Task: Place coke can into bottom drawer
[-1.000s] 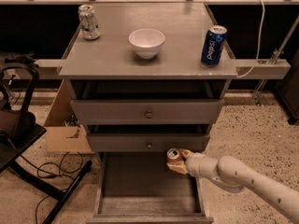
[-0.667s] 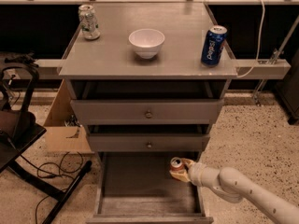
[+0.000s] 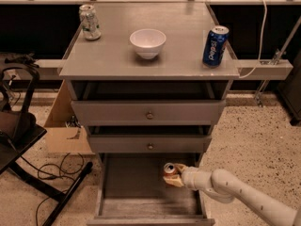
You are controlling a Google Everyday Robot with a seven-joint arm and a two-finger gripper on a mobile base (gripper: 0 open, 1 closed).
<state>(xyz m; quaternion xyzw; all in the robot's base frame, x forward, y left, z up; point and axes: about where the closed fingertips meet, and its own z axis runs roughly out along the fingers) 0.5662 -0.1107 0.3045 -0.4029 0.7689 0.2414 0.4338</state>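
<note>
Gripping the coke can [image 3: 169, 168], my gripper [image 3: 172, 176] is closed on it at the right rear of the open bottom drawer [image 3: 136, 195]. Up on the desk [image 3: 181, 56] I see a white bowl [image 3: 147, 42], a Pepsi can [image 3: 215, 45] and a silver-green can [image 3: 90, 21].

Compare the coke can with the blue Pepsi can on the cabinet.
Colour: the coke can is red; the Pepsi can is blue.
Place: the coke can is over the open bottom drawer; the Pepsi can stands on the cabinet top.
Hold: the gripper, above the drawer, grips the coke can; the Pepsi can stands free.
Both are soda cans with silver tops.
</note>
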